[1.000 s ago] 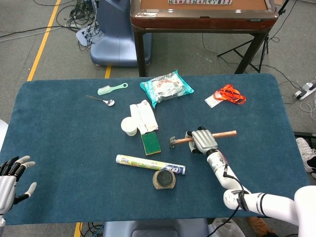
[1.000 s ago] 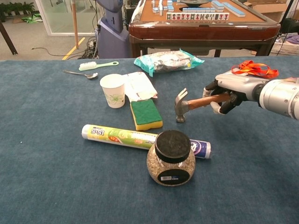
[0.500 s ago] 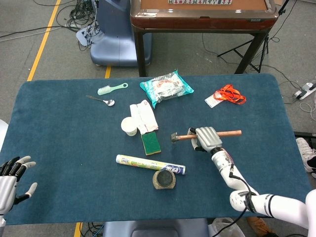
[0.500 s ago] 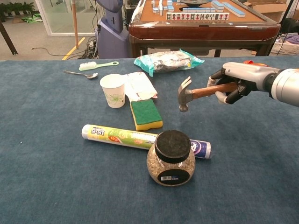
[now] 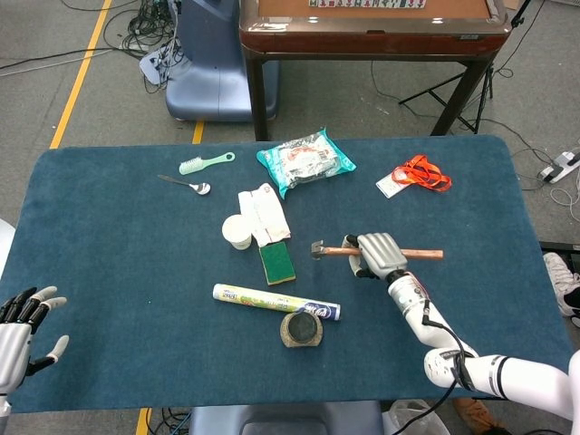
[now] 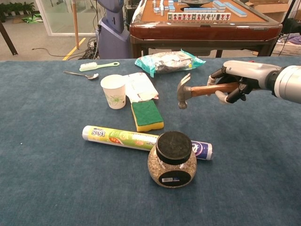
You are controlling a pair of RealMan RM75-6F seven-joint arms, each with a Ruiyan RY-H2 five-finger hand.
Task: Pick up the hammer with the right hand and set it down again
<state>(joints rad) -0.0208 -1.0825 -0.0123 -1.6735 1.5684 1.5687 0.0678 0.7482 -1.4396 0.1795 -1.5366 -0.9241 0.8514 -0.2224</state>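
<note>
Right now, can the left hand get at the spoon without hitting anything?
Probably yes. The left hand is open at the table's near left edge, holding nothing. The spoon lies on bare cloth, only the brush beside it. The stretch looks long, so reach is uncertain.

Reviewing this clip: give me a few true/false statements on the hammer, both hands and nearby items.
1. The right robot hand holds the hammer by its wooden handle. True.
2. The hammer's head rests on the green sponge. False: it is lifted, clear of the sponge.
3. The left robot hand holds the spoon. False: it is empty, fingers apart.
4. The jar stands upright, touching the long tube. True.
</note>
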